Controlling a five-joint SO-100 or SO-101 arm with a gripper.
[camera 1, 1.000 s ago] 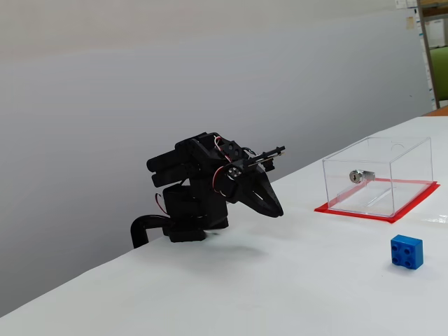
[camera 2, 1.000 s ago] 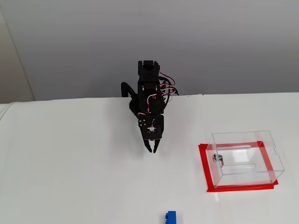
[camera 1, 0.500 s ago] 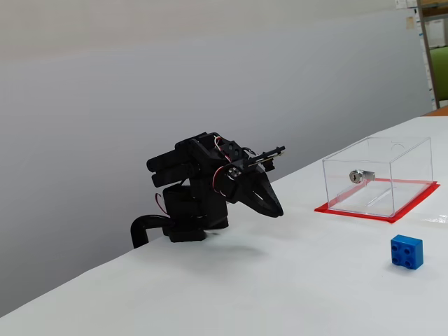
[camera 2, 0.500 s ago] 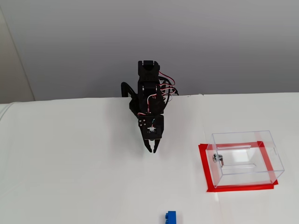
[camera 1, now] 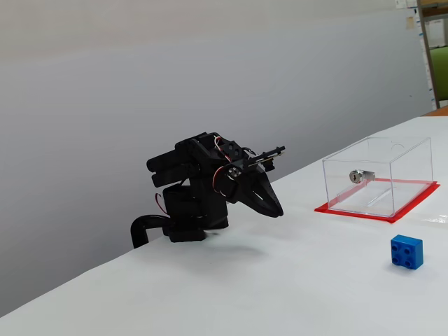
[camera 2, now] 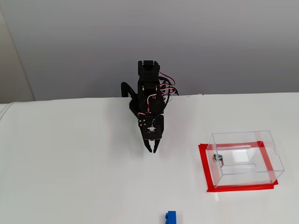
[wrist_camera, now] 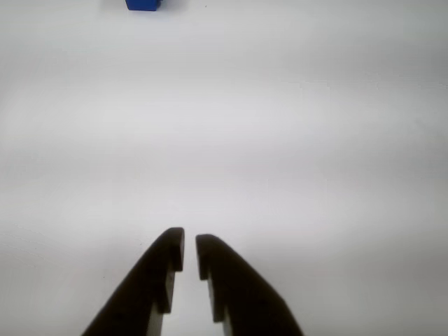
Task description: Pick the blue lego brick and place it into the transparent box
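The blue lego brick [camera 1: 407, 251] lies on the white table, in front of the transparent box in a fixed view. It shows at the bottom edge of the other fixed view [camera 2: 170, 217] and at the top edge of the wrist view [wrist_camera: 143, 5]. The transparent box [camera 1: 378, 175] stands on its red base [camera 2: 238, 187] with a silver lock [camera 2: 218, 159] on its side. My black gripper [wrist_camera: 190, 250] [camera 2: 152, 150] is folded near the arm's base [camera 1: 278, 211], far from the brick. Its fingers are nearly together with a narrow gap and hold nothing.
The white table [camera 2: 70, 177] runs to a grey wall behind the arm. The arm's base [camera 1: 183, 224] is clamped at the table's back edge. Shelving [camera 1: 434, 49] shows at the far right of a fixed view.
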